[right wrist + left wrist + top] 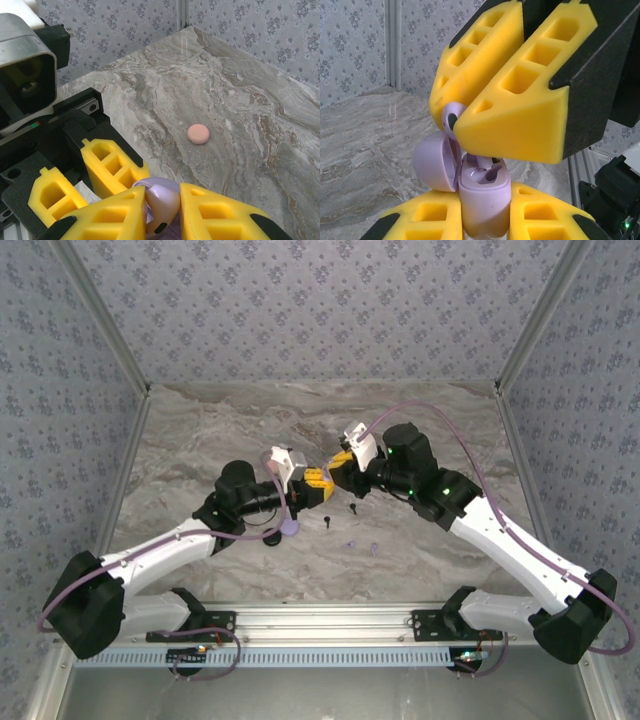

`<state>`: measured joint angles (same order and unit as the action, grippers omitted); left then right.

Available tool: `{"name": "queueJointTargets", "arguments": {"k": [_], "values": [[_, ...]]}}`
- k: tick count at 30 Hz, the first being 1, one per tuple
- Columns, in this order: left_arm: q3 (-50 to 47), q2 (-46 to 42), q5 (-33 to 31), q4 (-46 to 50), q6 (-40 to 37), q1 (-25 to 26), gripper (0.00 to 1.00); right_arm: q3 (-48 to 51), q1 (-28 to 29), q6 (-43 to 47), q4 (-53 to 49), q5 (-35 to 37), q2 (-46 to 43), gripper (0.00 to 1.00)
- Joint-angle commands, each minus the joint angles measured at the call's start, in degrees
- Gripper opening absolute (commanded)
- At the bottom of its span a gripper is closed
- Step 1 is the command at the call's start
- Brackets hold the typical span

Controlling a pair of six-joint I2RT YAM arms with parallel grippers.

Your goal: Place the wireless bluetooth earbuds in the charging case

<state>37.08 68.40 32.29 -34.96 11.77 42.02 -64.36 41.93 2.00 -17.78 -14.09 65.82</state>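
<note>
From above, the two arms meet over the middle of the tabletop (200,440), with the left end effector (312,480) and right end effector (340,468) tip to tip. What they grip is too small to tell here. Just nearer the bases lie two black buds (327,520), and two loose lavender buds (350,542) lie nearer still. A lavender disc (289,527) sits by the left arm.

In the left wrist view, the left end effector (485,217) is clenched on the case (485,200), a lavender one held upright with its lid (434,164) swung open to the left. Directly above it, the right end effector (462,112) is clenched on a lavender bud (451,116). The bud pokes out below the fingers, just over the open case and near the lid's rim. Whether it touches the case cannot be told.

In the right wrist view, the right end effector (162,200) pinches the lavender bud (162,207) between its yellow fingers (220,215). The left end effector (80,182) stands just behind. A pink disc (198,134) lies well apart on the tabletop (240,100).
</note>
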Motion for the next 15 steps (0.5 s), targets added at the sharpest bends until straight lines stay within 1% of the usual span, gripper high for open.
{"name": "queueJointTargets", "arguments": {"k": [1,15], "values": [[2.01,-0.24,0.58,-6.34,1.21,0.07,0.0,0.81,0.53,-0.21,0.11,0.55,-0.52,0.24],[1.77,-0.13,0.07,-6.39,1.14,0.06,0.0,0.26,0.63,0.55,-2.05,-1.16,-0.43,0.24]]}}
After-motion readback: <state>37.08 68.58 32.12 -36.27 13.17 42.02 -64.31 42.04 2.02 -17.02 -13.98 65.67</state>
